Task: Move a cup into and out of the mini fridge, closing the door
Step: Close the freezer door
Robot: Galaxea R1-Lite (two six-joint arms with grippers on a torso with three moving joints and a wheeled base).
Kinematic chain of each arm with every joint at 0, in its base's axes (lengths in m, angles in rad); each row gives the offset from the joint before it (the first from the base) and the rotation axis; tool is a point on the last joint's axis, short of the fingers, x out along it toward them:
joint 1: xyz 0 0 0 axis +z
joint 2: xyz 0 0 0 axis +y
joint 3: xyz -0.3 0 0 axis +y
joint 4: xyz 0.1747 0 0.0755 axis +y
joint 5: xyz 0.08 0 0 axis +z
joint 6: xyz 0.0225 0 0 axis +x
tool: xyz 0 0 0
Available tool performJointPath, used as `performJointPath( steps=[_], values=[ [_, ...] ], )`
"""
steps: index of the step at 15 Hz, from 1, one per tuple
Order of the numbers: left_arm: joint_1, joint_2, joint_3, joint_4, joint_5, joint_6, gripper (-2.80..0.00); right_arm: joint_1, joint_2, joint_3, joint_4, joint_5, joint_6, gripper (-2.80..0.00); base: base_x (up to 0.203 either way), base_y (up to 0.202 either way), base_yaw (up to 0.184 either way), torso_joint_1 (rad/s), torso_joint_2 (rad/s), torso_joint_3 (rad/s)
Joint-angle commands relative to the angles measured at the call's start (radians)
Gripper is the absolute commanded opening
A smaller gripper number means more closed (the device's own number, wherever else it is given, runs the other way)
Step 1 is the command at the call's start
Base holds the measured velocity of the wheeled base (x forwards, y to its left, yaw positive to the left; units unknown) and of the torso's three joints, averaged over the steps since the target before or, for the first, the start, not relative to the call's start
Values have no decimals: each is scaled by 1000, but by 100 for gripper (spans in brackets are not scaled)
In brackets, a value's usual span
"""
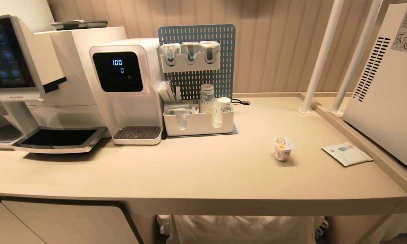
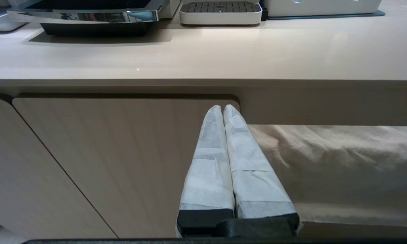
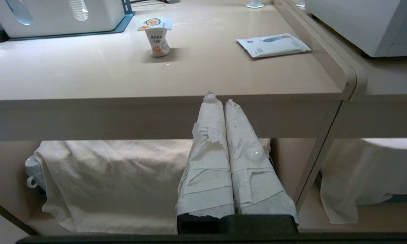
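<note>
your counter [image 1: 196, 169] carries the mini fridge [image 1: 389, 84] at its right end, white side showing. the cup [image 1: 283, 148] stands upright mid-counter, near a flat packet [image 1: 347, 154]. your left gripper [image 2: 222, 107] and right gripper [image 3: 218, 99] sit below the counter edge, fingers pressed together, empty.

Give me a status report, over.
Left gripper and right gripper shut, empty, below the counter edge. Cup upright on counter, untouched. Flat packet lies beside it, fridge side.
</note>
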Motion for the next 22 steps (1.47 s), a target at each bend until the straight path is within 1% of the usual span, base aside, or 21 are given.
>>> performJointPath(
  steps=[1, 4, 7, 14, 17, 22],
  values=[
    [0, 2, 0, -1, 0, -1, -280, 0, 0, 11, -2, 0, 2, -280, -178, 0, 3, 2, 7, 2],
    [0, 2, 0, -1, 2, -15, -280, 0, 0, 11, 0, 2, -7, -280, -195, 0, -2, 7, -1, 1],
    [0, 2, 0, -1, 2, -15, -280, 0, 0, 11, -1, 0, -4, -280, -158, 0, -1, 2, 1, 3],
    [0, 2, -1, 1, 3, 2, -280, 0, 0, 11, -2, 2, -5, -280, 1, -8, 1, 0, 1, 0],
    [0, 2, -1, 2, -1, 44, -280, 0, 0, 11, -2, 2, -5, -280, 2, -153, 2, 2, 3, 4],
    [0, 2, -1, 2, 0, 45, -280, 0, 0, 11, -2, 0, -3, -280, 0, -195, 1, 0, 3, 3]
  ],
)
